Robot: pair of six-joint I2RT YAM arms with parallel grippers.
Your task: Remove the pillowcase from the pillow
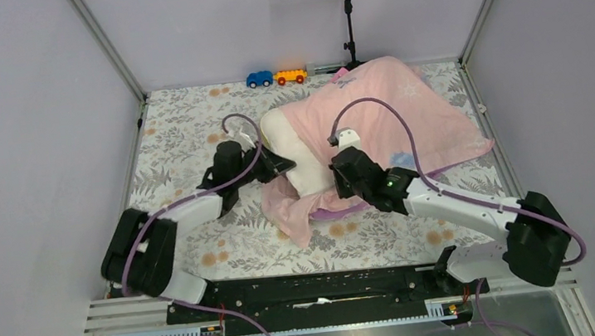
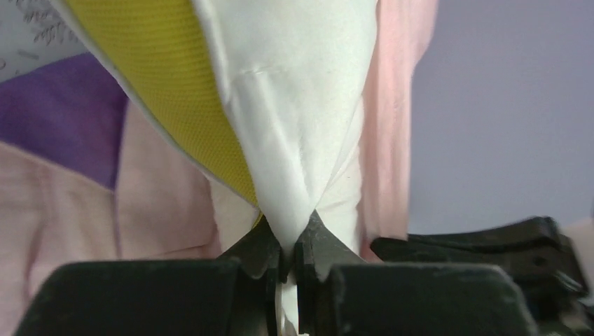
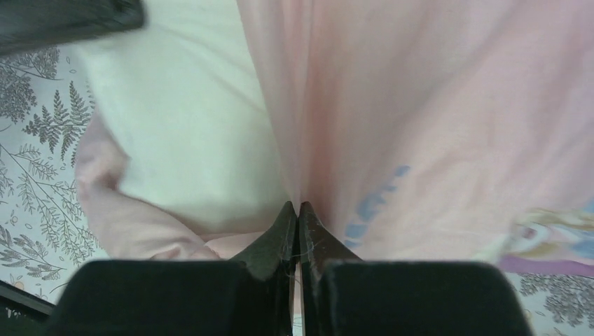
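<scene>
The pillowcase (image 1: pixel 393 112) lies inside out, pale pink, over most of the pillow (image 1: pixel 296 147) at the table's middle. The pillow's white left end sticks out of the case opening. My left gripper (image 1: pixel 284 166) is shut on a pinch of the pillow's white cover (image 2: pixel 294 140), with the yellow band (image 2: pixel 175 84) just left of it. My right gripper (image 1: pixel 344 178) is shut on a fold of the pink pillowcase (image 3: pixel 420 105), right beside the bare pillow (image 3: pixel 189 119). A strip of the purple printed side (image 3: pixel 553 241) shows at the lower right.
A blue toy car (image 1: pixel 259 78) and an orange one (image 1: pixel 290 76) stand at the table's far edge. A microphone on a black stand (image 1: pixel 348 25) rises behind them. The table has a floral cloth (image 1: pixel 183 138) and grey walls on three sides.
</scene>
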